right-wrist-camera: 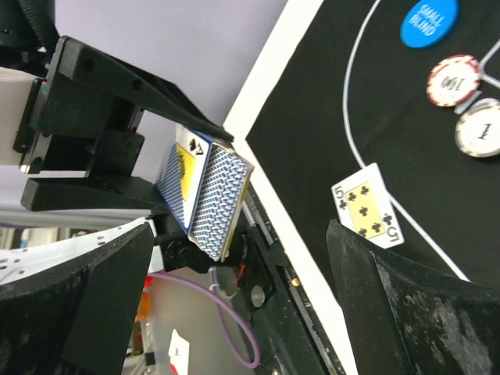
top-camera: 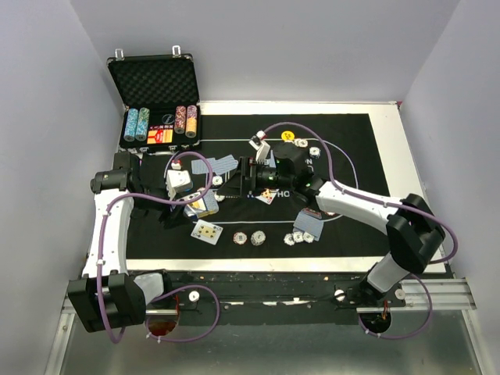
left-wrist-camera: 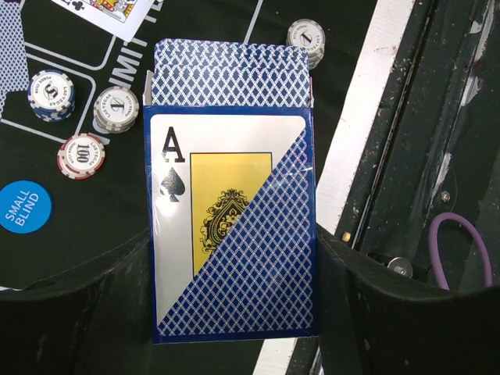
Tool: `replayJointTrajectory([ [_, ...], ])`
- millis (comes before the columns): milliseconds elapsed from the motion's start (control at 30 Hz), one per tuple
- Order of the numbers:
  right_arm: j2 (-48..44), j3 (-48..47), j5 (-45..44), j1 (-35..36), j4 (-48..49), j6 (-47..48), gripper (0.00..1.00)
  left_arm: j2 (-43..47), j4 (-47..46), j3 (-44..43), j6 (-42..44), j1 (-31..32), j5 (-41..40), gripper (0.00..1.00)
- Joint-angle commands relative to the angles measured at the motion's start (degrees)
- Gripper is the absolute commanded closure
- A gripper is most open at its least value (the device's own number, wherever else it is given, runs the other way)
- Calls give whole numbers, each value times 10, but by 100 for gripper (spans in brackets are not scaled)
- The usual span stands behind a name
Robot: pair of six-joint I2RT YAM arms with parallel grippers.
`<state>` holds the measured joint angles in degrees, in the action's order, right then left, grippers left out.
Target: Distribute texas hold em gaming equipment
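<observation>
White walls enclose a surface covered by a black mat [top-camera: 351,156]. Poker chips [top-camera: 241,237] are set along its near edge. Over the mat's left part, the boxed card deck [left-wrist-camera: 234,195] is clamped in the left tool [left-wrist-camera: 233,258]. The right tool [right-wrist-camera: 241,230] is spread wide and empty, facing it. An opened case [top-camera: 156,101] is seen far left.

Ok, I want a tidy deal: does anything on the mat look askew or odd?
Yes: the five of clubs lies face up and tilted on the mat, one corner over its white line. Nothing looks spilled or damaged.
</observation>
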<state>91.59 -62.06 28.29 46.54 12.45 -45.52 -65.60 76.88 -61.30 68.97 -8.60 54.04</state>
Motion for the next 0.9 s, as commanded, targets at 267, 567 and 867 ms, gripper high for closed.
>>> replayJointTrajectory([
  [267,76,-28,55,36,58,-59,6,12,159,-16,-3,11,8,100],
  [567,100,-33,57,36,82,-84,17,19,159,-15,-3,13,9,100],
  [867,113,-24,68,37,114,-107,37,24,159,-12,-2,14,9,100],
])
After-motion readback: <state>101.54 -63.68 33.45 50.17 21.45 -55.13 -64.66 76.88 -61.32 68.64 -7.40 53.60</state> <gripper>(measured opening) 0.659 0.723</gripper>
